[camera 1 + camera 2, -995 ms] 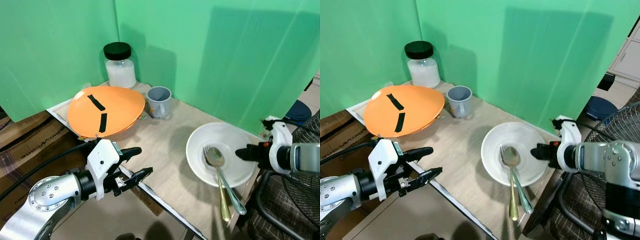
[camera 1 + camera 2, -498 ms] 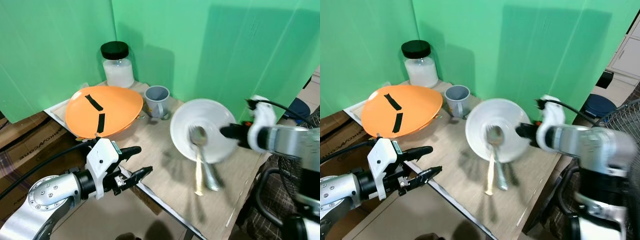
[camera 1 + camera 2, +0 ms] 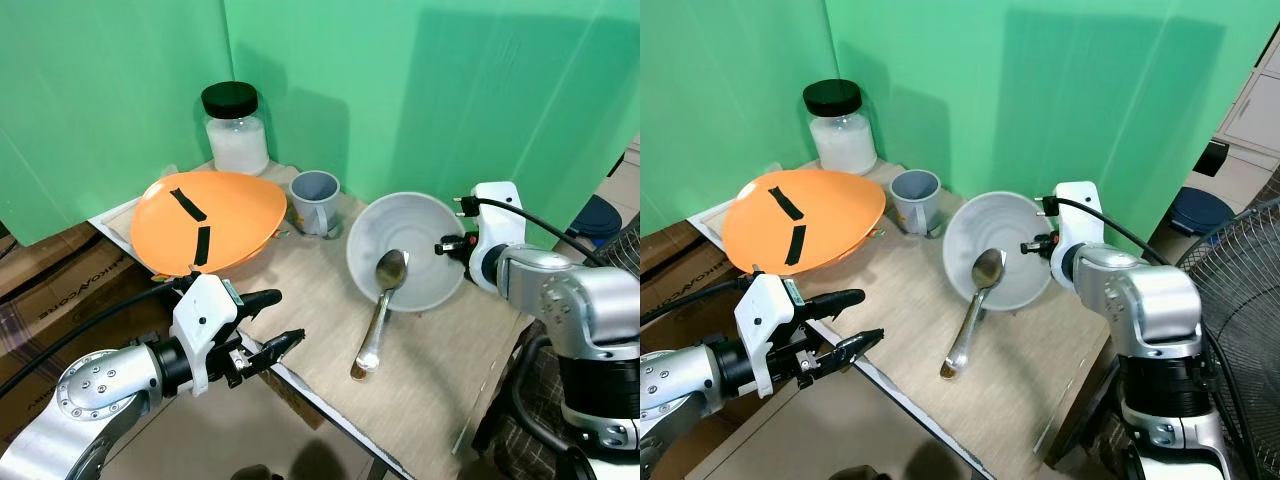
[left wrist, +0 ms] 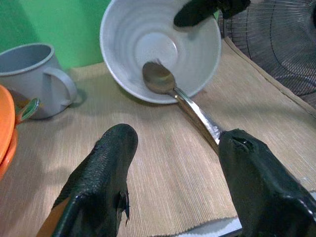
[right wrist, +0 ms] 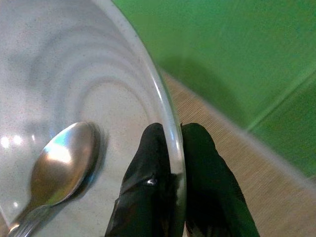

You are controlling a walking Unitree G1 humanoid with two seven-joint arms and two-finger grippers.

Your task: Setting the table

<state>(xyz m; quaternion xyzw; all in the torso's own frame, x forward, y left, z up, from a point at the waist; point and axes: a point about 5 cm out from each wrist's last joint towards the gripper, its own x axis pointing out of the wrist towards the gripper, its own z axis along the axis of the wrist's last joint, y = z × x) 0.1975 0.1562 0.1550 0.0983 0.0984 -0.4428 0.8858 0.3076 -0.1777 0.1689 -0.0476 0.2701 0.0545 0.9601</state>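
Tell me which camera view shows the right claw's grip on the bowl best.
The right wrist view: the right claw shows at the lower middle, its two black fingers pinching the bowl rim, one inside, one outside, with the spoon beside. Both eye views show the tilted bowl, the grip small at its right rim. The left wrist view catches only fingertips over the rim.

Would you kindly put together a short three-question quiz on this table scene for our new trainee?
1. True or false: the right gripper pinches the rim of the white bowl.
2. What rests with its head inside the bowl: A) fork, B) spoon, C) knife?
3. Fill in: the grey mug stands between the bowl and the ____ plate.

Key: 1 true, seen in the right wrist view; 2 B; 3 orange. The left gripper hovers open at the table's near edge, holding nothing.
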